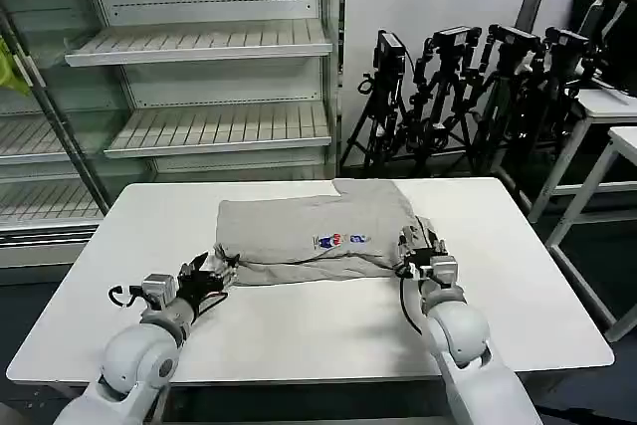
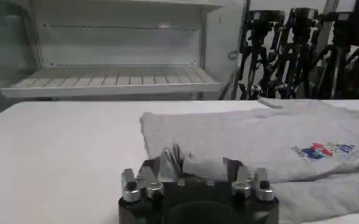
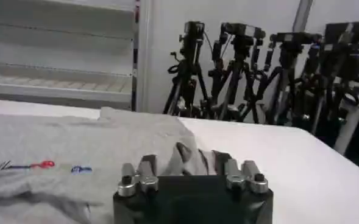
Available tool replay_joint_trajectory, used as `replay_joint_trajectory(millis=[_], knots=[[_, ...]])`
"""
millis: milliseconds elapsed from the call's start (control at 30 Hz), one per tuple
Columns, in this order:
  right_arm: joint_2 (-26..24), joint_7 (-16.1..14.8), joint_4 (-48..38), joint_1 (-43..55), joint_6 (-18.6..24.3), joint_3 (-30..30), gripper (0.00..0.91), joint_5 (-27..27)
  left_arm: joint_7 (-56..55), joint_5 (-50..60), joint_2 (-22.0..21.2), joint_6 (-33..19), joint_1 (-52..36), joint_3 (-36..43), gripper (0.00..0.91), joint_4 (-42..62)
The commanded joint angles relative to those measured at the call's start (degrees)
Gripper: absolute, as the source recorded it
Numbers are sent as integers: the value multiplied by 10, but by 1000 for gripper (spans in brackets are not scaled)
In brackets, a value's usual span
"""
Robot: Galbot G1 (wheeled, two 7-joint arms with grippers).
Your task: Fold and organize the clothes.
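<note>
Light grey shirt [image 1: 317, 231] spread partly folded across the far middle of the white bench [image 1: 299, 330], small multicoloured chest print [image 1: 338, 240] facing up. Left end effector [image 1: 213, 272] at the shirt's near left corner, clenched on a bunched fold of the fabric. Right end effector [image 1: 422, 255] at the near right corner, likewise clenched on a pinch of cloth. Empty white shelving [image 1: 214, 47] behind the bench; black tripods [image 1: 468, 87] at the far right.
</note>
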Motion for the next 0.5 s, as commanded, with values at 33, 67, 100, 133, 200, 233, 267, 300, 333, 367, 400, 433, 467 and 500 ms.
replay_joint_trajectory(millis=[33,67,100,133,200,233,267,300,333,367,400,433,467,500], knots=[[-2,-3,25,-72,3,46,907,4,2,-6,-8,0,19,1,907,18],[-2,-3,19,-70,-1,47,907,7,3,-6,-8,0,15,3,907,22],[0,-1,7,-65,-8,46,907,10,4,-6,-8,-2,12,5,907,30],[1,-1,0,-61,-11,46,907,13,4,-6,-8,-4,8,6,907,35],[2,0,-14,-53,-20,44,907,22,5,-6,-8,-10,4,8,232,41],[3,1,-22,-49,-24,42,907,27,6,-6,-8,-12,3,8,131,44],[3,1,-25,-46,-25,42,907,29,6,-6,-8,-13,2,9,50,47],[3,0,-31,-42,-26,40,907,31,6,-6,-8,-15,2,9,50,50],[3,0,-34,-39,-26,37,907,33,6,-6,-8,-17,2,9,50,51],[3,0,-36,-37,-26,36,907,36,7,-6,-7,-18,3,9,50,52],[3,-1,-38,-35,-26,35,867,40,8,-6,-7,-19,4,8,50,50],[2,-1,-41,-32,-28,34,645,50,9,-6,-7,-19,6,8,50,48],[2,-1,-44,-29,-30,33,101,55,10,-6,-7,-19,9,7,50,46],[1,-2,-47,-27,-32,31,0,57,10,-6,-7,-19,11,7,50,43]])
